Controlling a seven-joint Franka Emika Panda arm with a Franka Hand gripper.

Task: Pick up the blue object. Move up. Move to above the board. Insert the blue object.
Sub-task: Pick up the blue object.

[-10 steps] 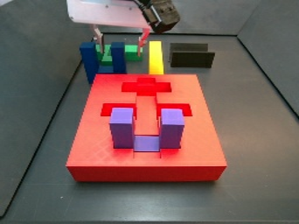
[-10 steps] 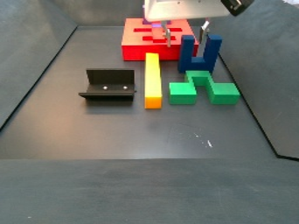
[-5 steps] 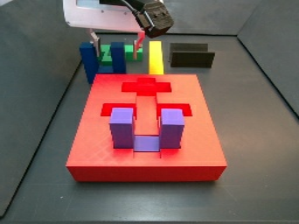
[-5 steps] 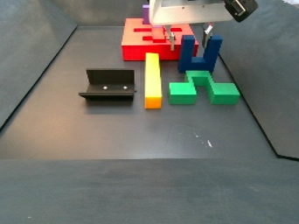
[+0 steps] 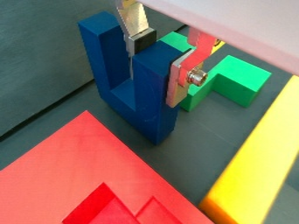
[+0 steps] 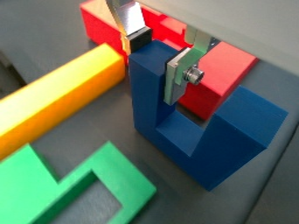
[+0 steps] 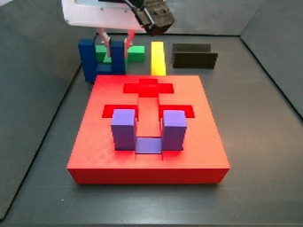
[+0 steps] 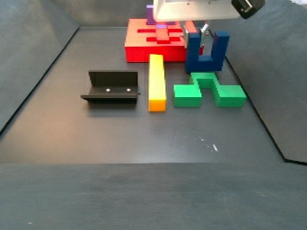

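The gripper (image 5: 162, 59) straddles one prong of the blue object (image 5: 131, 87) beside the board (image 5: 82, 179).

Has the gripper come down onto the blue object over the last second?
No. Against the fixed board, the gripper has kept its height in both side views; its jaws now straddle one prong of the blue object, which stands on the floor.

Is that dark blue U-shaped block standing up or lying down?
Standing upright: the blue object rests on its base with both prongs pointing up. The gripper straddles one prong.
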